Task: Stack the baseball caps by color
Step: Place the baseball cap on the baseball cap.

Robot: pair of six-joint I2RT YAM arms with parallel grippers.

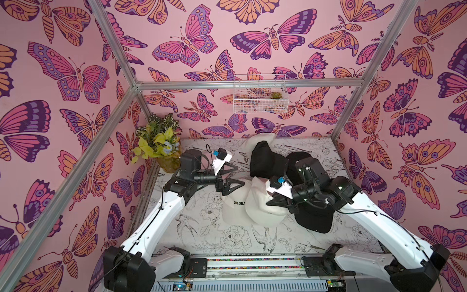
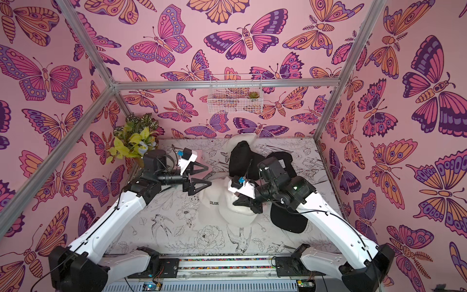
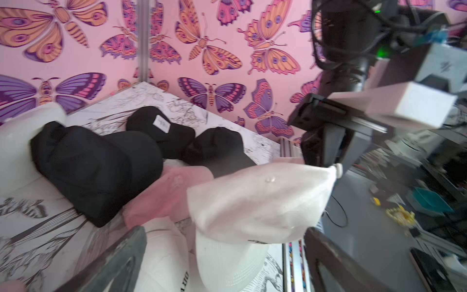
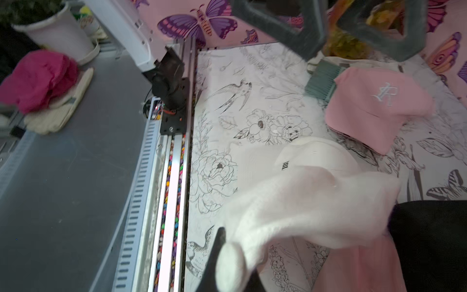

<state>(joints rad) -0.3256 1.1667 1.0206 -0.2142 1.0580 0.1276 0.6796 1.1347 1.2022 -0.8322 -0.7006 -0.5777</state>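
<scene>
Under right arm (image 1: pixel 379 220): black cap (image 1: pixel 316 223) half hidden; lettered cap (image 1: pixel 233 212) text clipped.

Lettered cap (image 1: pixel 233 209) partly hidden behind adj. cream cap (image 1: pixel 255 216).

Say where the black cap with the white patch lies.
In the left wrist view, the patched black cap lies between two other black caps, toward the table's right.
</scene>
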